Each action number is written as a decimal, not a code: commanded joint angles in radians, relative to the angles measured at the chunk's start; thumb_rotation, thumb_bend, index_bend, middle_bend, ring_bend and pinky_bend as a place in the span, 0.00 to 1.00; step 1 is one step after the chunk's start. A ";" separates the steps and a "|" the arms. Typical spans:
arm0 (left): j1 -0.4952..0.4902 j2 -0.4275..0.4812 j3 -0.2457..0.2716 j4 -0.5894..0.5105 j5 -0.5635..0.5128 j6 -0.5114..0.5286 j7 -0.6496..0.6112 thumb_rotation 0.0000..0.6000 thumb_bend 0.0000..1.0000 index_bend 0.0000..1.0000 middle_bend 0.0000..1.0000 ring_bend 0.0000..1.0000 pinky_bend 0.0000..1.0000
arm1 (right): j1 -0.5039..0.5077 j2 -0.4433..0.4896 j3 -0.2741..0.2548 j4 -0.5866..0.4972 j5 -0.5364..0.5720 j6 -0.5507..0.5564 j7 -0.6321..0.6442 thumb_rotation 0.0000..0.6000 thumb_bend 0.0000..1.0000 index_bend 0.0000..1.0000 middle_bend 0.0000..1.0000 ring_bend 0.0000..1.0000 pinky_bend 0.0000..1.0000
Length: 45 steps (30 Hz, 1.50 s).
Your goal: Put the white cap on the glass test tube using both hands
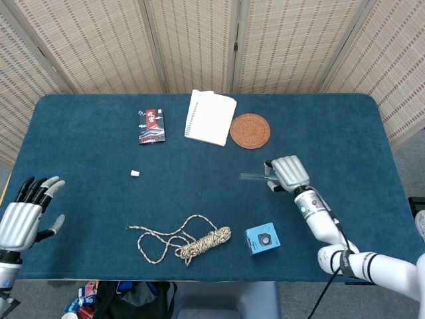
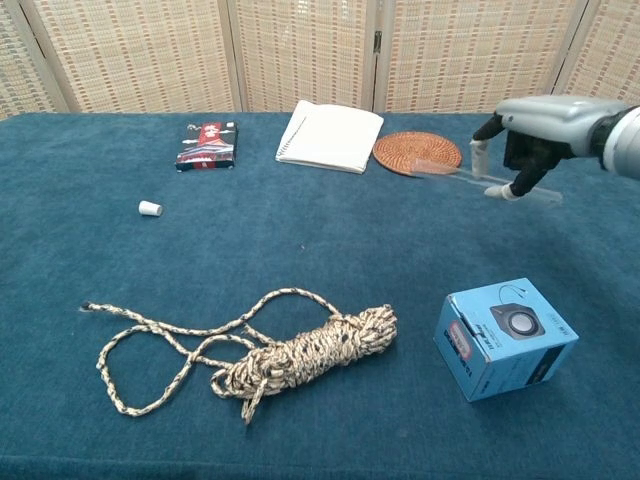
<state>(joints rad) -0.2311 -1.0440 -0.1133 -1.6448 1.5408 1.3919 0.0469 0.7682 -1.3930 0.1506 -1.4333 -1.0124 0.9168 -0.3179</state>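
Note:
A small white cap [image 1: 135, 173] [image 2: 150, 208] lies alone on the blue cloth at the left. The clear glass test tube [image 1: 252, 176] [image 2: 450, 178] hangs above the table, roughly level. My right hand [image 1: 289, 173] [image 2: 535, 125] grips it near its middle, and one end points left. My left hand [image 1: 23, 216] hovers at the table's near left edge, fingers spread, holding nothing. It is far from the cap and does not show in the chest view.
A coiled rope [image 1: 189, 242] lies near the front middle. A blue box [image 1: 263, 238] stands at the front right. A round woven coaster [image 1: 250, 130], a white notebook [image 1: 210, 117] and a dark red packet [image 1: 152, 125] lie at the back.

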 commanded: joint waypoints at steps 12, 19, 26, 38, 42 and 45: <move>-0.306 -0.046 -0.076 0.168 0.011 -0.321 -0.070 1.00 0.33 0.26 0.74 0.74 0.79 | -0.145 0.332 -0.024 -0.354 -0.081 0.172 -0.046 1.00 0.67 0.85 1.00 1.00 1.00; -0.441 -0.068 -0.054 0.218 -0.075 -0.594 -0.073 1.00 0.39 0.25 0.93 0.94 0.93 | -0.186 0.379 -0.045 -0.416 -0.104 0.199 -0.058 1.00 0.67 0.85 1.00 1.00 1.00; -0.522 -0.113 -0.027 0.269 -0.237 -0.821 -0.041 0.54 0.47 0.17 0.96 0.97 0.94 | -0.212 0.385 -0.055 -0.427 -0.128 0.212 -0.055 1.00 0.67 0.85 1.00 1.00 1.00; -0.596 -0.211 0.012 0.383 -0.437 -0.926 0.045 0.48 0.49 0.12 0.98 0.98 0.95 | -0.241 0.394 -0.056 -0.443 -0.140 0.226 -0.058 1.00 0.67 0.85 1.00 1.00 1.00; -0.619 -0.248 0.029 0.434 -0.495 -0.947 0.072 0.49 0.49 0.12 0.98 0.98 0.95 | -0.249 0.398 -0.055 -0.443 -0.138 0.227 -0.057 1.00 0.67 0.85 1.00 1.00 1.00; -0.633 -0.271 0.038 0.462 -0.532 -0.953 0.086 0.49 0.49 0.12 0.98 0.98 0.95 | -0.253 0.399 -0.054 -0.442 -0.137 0.226 -0.054 1.00 0.67 0.85 1.00 1.00 1.00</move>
<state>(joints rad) -0.8547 -1.3029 -0.0823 -1.1937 1.0231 0.4453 0.1230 0.5151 -0.9938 0.0965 -1.8753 -1.1498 1.1434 -0.3729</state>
